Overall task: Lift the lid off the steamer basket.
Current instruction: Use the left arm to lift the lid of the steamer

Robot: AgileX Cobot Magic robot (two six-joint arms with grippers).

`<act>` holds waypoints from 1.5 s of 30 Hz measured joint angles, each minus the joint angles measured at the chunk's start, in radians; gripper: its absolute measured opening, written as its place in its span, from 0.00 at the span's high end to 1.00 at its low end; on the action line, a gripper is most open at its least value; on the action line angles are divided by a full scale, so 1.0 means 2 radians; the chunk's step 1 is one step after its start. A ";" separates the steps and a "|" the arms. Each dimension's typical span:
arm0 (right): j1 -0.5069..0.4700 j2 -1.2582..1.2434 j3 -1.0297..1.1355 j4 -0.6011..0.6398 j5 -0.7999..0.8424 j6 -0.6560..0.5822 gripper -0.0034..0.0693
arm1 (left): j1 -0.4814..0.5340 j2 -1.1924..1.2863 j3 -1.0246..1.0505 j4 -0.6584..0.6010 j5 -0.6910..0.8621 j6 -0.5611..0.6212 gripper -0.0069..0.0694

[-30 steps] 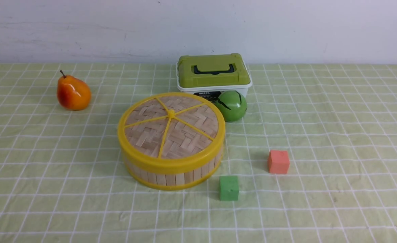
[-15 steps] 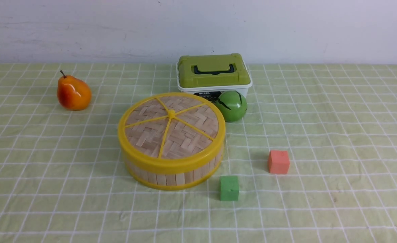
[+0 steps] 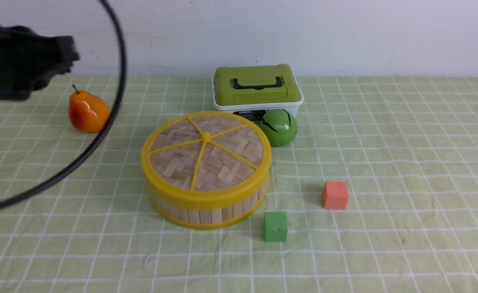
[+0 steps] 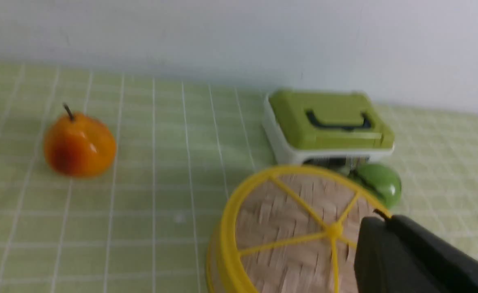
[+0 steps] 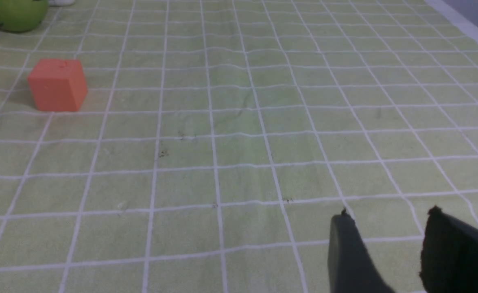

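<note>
The lid (image 3: 206, 152), a woven bamboo disc with a yellow rim and spokes, sits closed on the steamer basket (image 3: 212, 211) at the table's middle. My left arm (image 3: 23, 61) is raised at the far left, well above and left of the basket. In the left wrist view the left gripper (image 4: 381, 217) is shut and empty, its tips showing in front of the lid (image 4: 295, 232) without touching it. My right gripper (image 5: 389, 211) is open and empty over bare cloth; it is out of the front view.
An orange pear (image 3: 87, 112) stands at the far left. A white box with a green lid (image 3: 257, 87) and a green ball (image 3: 279, 127) stand behind the basket. A red cube (image 3: 335, 195) and a green cube (image 3: 275, 226) lie to its right. A black cable (image 3: 114, 101) loops from the left arm.
My left arm and its cable have come into the front view at the upper left. The basket, lid and other objects have not moved.
</note>
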 joint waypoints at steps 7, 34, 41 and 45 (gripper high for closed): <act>0.000 0.000 0.000 0.000 0.000 0.000 0.62 | -0.006 0.171 -0.188 -0.041 0.202 0.018 0.93; 0.000 0.000 0.000 0.000 0.000 0.000 0.62 | -0.151 0.464 -0.422 0.183 0.280 -0.055 0.51; 0.000 0.000 0.000 0.000 0.000 0.000 0.62 | -0.151 0.469 -0.426 0.192 0.278 -0.056 0.70; 0.000 0.000 0.000 0.000 0.000 0.000 0.62 | -0.151 0.469 -0.426 0.193 0.279 -0.056 0.77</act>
